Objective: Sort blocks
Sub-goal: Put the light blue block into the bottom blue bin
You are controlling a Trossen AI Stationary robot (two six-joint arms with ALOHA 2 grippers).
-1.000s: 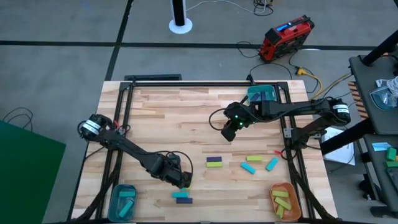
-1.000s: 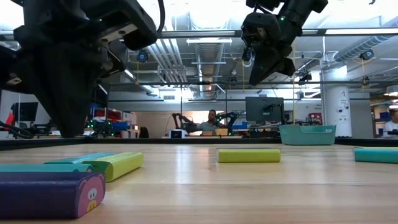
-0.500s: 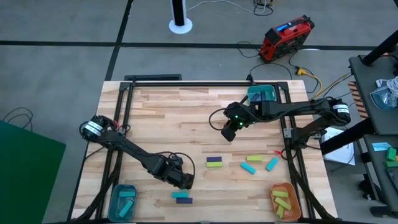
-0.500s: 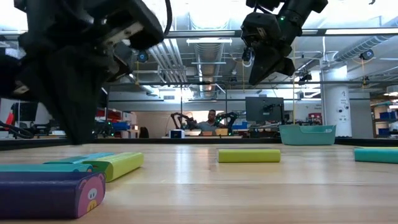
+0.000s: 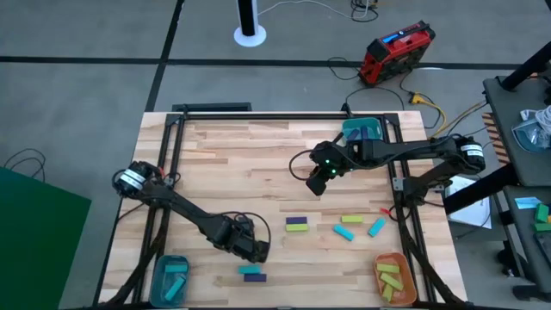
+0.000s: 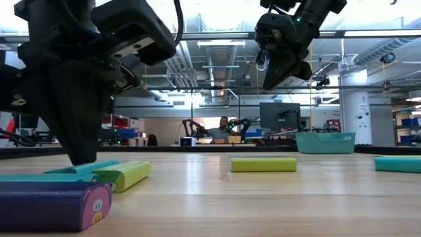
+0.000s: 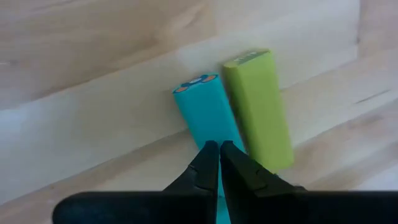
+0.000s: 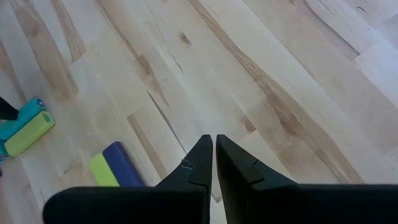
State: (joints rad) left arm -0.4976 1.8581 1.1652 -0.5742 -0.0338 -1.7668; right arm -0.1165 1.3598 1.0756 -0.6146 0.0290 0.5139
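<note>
My left gripper [image 5: 256, 251] is shut and points down over a cyan block [image 7: 208, 115] that lies flat beside a yellow-green block [image 7: 258, 106] near the table's front; in the low view its tip [image 6: 80, 160] is at that cyan block [image 6: 89, 168]. Close by, a cyan block lies along a purple one [image 5: 251, 273]. A purple and yellow-green pair [image 5: 297, 224], a yellow-green and cyan pair [image 5: 346, 226] and a single cyan block [image 5: 376, 227] lie to the right. My right gripper [image 5: 316, 184] hangs shut, well above the table's middle. My left gripper comes from above, pointing down, with its shut fingertips [image 7: 219, 152] over the cyan block's top face [image 7: 211, 130], toward one end. The block lies flat on the table. I cannot tell whether the tips touch it or stop just short.
A teal bowl [image 5: 170, 277] with blocks stands at the front left corner, an orange bowl [image 5: 393, 277] with yellow-green blocks at the front right, and another teal bowl [image 5: 362, 131] at the far right. Bare wood lies across the table's far half.
My left gripper has come down toward the cyan block, its shut tip dropping from well above the table to the block's top. My right gripper has kept still.
</note>
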